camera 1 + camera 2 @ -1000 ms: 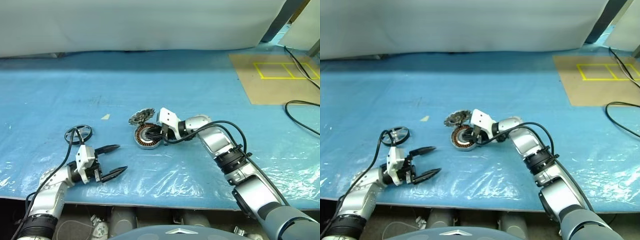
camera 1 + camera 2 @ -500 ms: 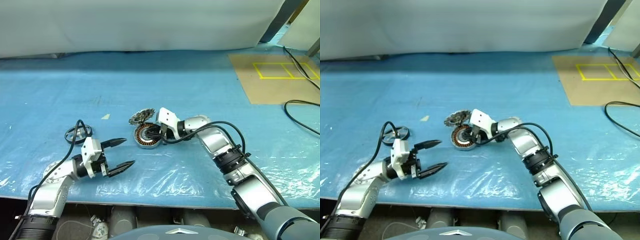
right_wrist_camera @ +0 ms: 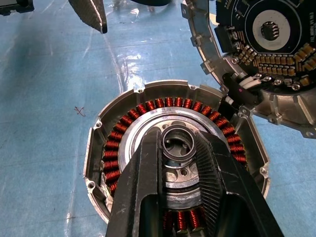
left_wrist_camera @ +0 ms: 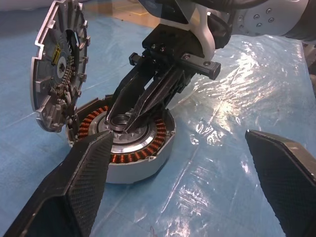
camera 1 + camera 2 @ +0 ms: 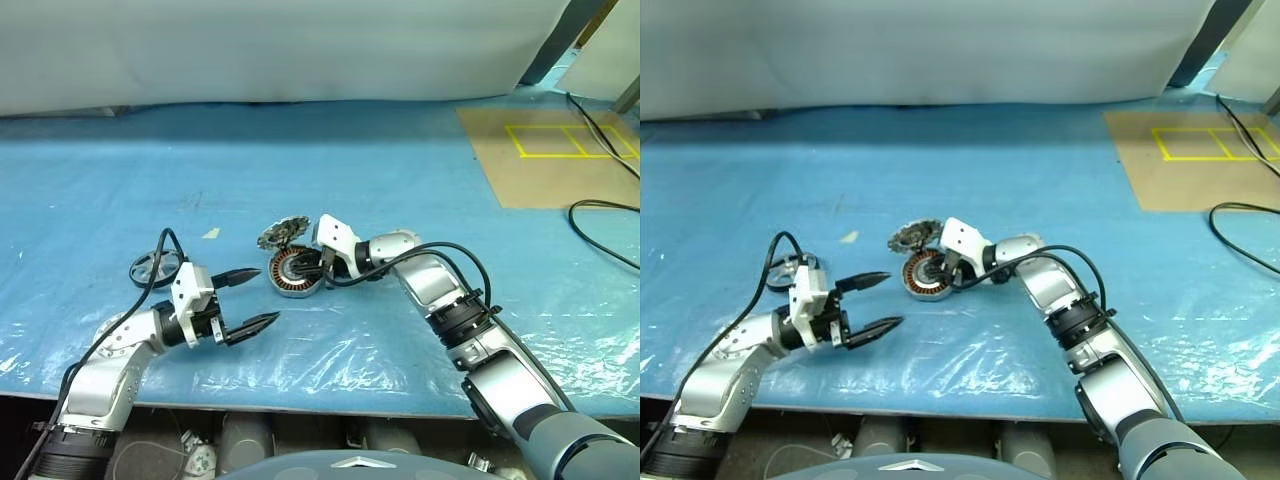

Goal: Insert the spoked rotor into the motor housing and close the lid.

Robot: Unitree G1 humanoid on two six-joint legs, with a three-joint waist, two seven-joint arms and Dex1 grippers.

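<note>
The right hand (image 3: pixel 180 168) grips the motor housing (image 5: pixel 296 272) by its hub, while the left hand (image 5: pixel 252 298) hovers released beside it.

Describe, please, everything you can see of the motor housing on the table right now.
The motor housing is a squat, round, silver-grey metal puck lying flat on the blue plastic-covered table. A ring of copper-brown windings circles a pale inner plate with a raised hub ring. Small screw lugs dot its rim. The right gripper has its jaws closed on the hub ring. The lid stands tilted open at its edge, toothed inner face showing. No rotor sits inside it yet.
</note>
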